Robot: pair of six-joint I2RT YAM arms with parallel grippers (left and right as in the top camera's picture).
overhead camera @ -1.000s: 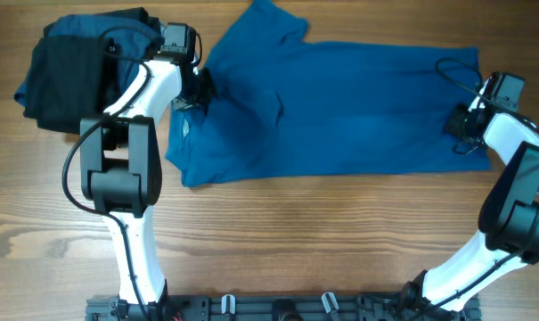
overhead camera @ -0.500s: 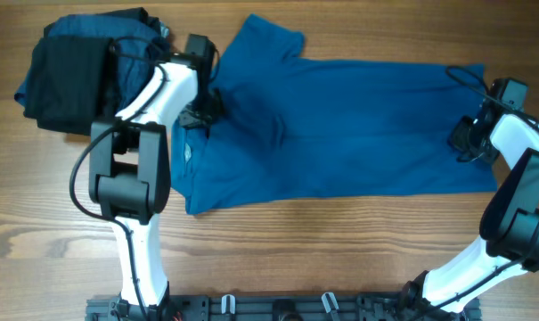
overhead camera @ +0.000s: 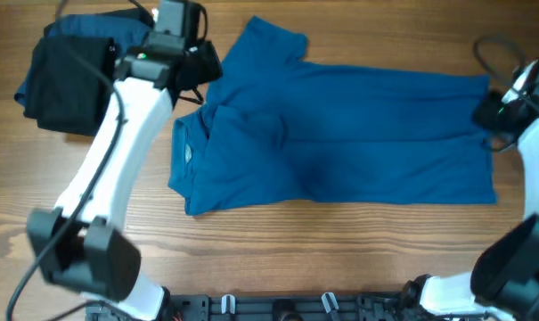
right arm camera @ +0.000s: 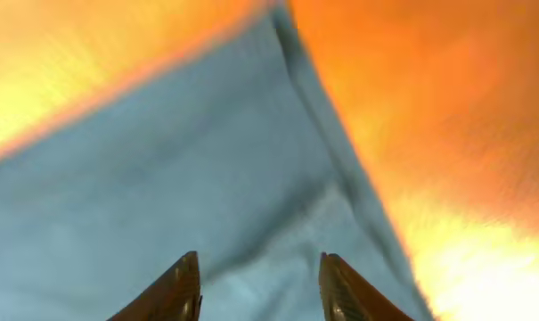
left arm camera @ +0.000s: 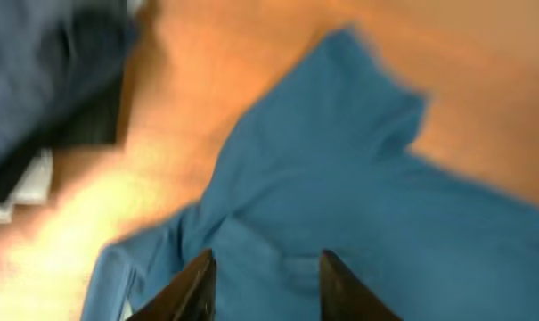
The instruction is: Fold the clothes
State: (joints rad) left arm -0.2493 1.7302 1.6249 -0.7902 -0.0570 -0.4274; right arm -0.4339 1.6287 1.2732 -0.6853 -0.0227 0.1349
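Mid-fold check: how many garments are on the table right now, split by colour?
Medium-blue polo shirt: 1
Black garment: 1
Dark blue garment: 1
Total: 3 visible

**A:** What do the wrist views leave out?

**B:** Both are smeared. The left gripper [left arm camera: 262, 272] shows only two dark fingertips above the bottom edge. The dark clothes [left arm camera: 46, 80] are a blur, cut by the left and top edges. The right gripper [right arm camera: 260, 276] is cropped the same way, and the polo shirt [right arm camera: 180, 178] there has no readable weave.

**A:** And from overhead?

**B:** The left arm [overhead camera: 131, 107] covers part of the dark clothes, and both sets of jaws are hidden under their wrist housings. The right arm [overhead camera: 534, 134] is cut by the right edge.

**A:** The label [overhead camera: 186, 153] in the collar?

**B:** Too small to read.
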